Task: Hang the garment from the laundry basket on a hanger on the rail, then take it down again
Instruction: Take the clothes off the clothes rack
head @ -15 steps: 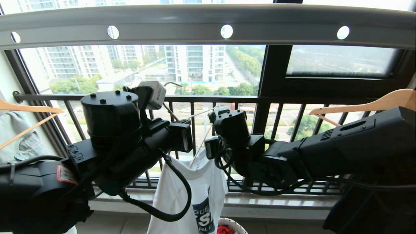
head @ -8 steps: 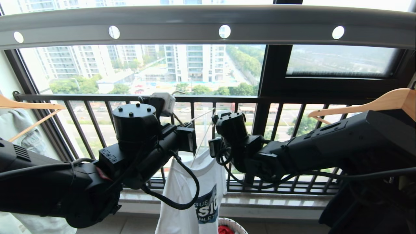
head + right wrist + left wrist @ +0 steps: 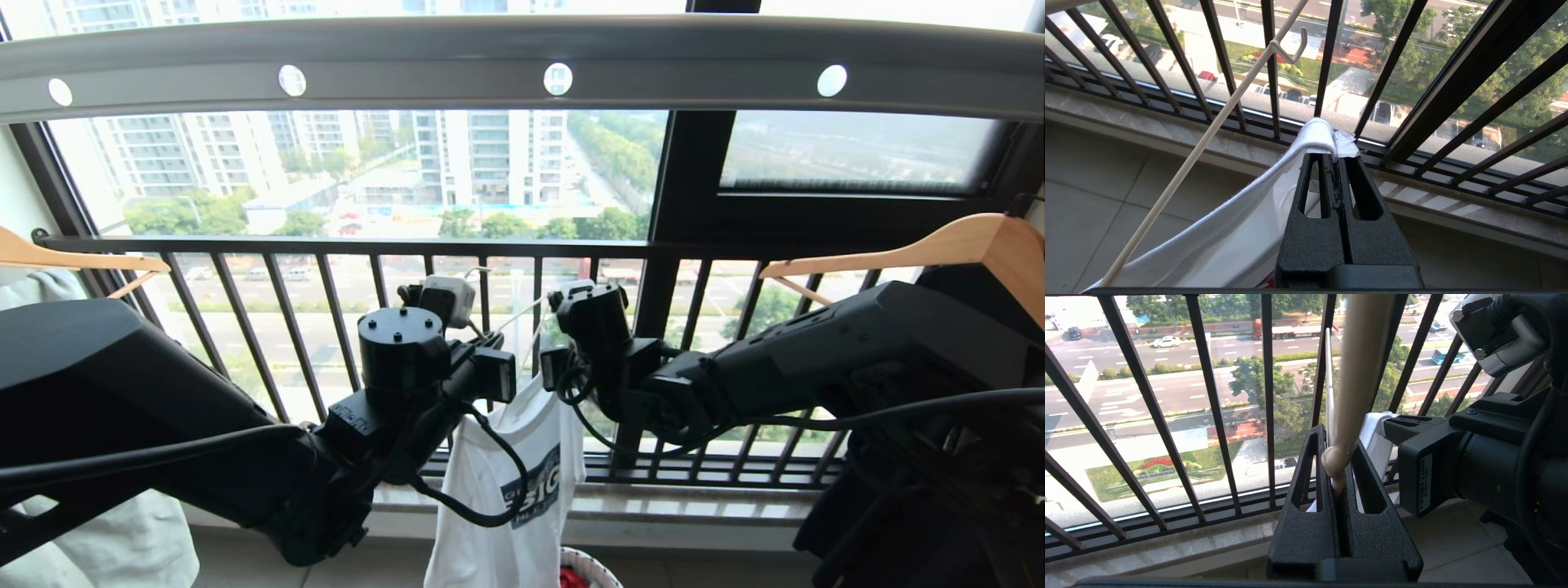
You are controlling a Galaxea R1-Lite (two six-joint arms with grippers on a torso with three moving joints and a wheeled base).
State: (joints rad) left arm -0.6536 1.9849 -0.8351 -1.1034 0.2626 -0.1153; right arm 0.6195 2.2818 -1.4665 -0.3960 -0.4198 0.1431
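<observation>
White garment (image 3: pixel 498 506) over laundry basket (image 3: pixel 589 563), left jaws clamp hanger (image 3: pixel 1349 396), right jaws pinch collar.

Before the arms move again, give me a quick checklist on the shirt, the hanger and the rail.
1. Left gripper shut on the hanger: ok.
2. Right gripper shut on the garment, pinching its collar: ok.
3. Hanger hooked on the rail: not ok, it is held well below it.
4. Hanger seated in both shoulders of the garment: cannot tell.
5. Garment clear of the laundry basket: cannot tell, its hem runs out of view.
6. Wooden hanger beside the right arm clear of it: cannot tell.
</observation>
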